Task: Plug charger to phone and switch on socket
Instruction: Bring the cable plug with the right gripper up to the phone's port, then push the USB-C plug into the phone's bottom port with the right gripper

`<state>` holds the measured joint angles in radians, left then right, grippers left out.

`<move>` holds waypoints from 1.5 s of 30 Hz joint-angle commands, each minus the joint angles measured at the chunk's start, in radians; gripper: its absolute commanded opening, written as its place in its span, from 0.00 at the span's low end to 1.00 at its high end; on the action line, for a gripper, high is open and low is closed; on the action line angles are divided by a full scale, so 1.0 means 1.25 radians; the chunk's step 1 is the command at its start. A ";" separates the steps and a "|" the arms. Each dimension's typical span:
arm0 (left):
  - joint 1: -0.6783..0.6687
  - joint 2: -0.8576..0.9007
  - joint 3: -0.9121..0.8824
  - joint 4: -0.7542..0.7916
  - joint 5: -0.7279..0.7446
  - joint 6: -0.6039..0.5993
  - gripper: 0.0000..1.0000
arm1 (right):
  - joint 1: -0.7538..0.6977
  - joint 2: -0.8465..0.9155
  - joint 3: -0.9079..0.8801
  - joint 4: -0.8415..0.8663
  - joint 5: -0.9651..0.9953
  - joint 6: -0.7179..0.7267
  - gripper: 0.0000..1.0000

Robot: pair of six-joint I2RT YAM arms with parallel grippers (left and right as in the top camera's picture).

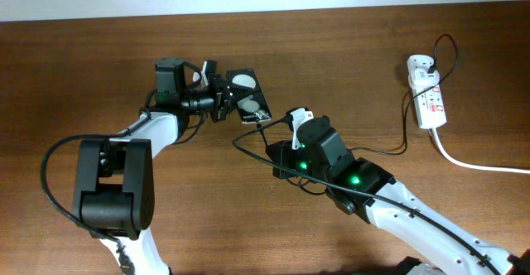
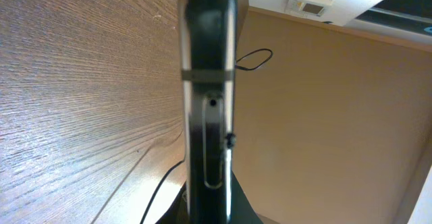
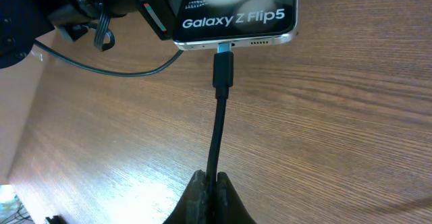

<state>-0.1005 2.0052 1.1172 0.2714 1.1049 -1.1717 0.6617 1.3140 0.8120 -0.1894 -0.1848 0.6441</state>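
Note:
The phone [image 1: 247, 93] is a black glossy slab with two white spots, lying left of centre. My left gripper [image 1: 222, 101] is shut on its left edge. In the left wrist view the phone [image 2: 209, 116] shows edge-on between the fingers [image 2: 209, 214]. The charger's black cable [image 1: 248, 155] runs to a white adapter [image 1: 418, 63] in the socket [image 1: 431, 101], a white power strip at the far right. My right gripper [image 3: 211, 187] is shut on the cable a few centimetres behind the plug tip [image 3: 223, 69]. The tip sits at the port in the phone's [image 3: 236, 18] bottom edge, with a sliver of metal showing.
The thick white cord [image 1: 472, 163] leaves the socket toward the right edge. Slack black cable loops under my right arm [image 1: 348, 176] and across the wooden table [image 1: 99, 68]. The left arm's base [image 1: 112, 184] stands at the front left.

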 commanded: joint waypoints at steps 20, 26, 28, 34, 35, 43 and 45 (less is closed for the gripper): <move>-0.009 -0.002 0.008 0.004 0.010 0.017 0.00 | -0.002 0.099 -0.005 0.132 0.053 0.057 0.04; -0.008 -0.002 0.008 0.007 -0.018 0.020 0.00 | -0.002 0.098 -0.005 0.079 0.005 0.057 0.04; -0.008 -0.002 0.008 0.007 -0.023 0.020 0.00 | -0.002 0.098 -0.005 0.079 -0.003 0.056 0.04; -0.008 -0.002 0.008 0.007 -0.023 0.020 0.00 | -0.002 0.090 -0.005 0.058 -0.038 0.054 0.04; -0.008 -0.002 0.008 0.007 -0.023 0.020 0.00 | -0.002 0.087 -0.005 0.057 -0.038 0.054 0.04; -0.007 -0.002 0.008 0.007 -0.023 0.060 0.00 | -0.002 0.076 -0.005 0.034 -0.024 0.035 0.04; -0.007 -0.002 0.008 0.007 -0.023 0.063 0.00 | -0.002 0.076 -0.005 0.016 -0.022 0.033 0.04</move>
<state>-0.1066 2.0052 1.1175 0.2737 1.0569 -1.1191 0.6624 1.4326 0.8040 -0.1585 -0.2226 0.7002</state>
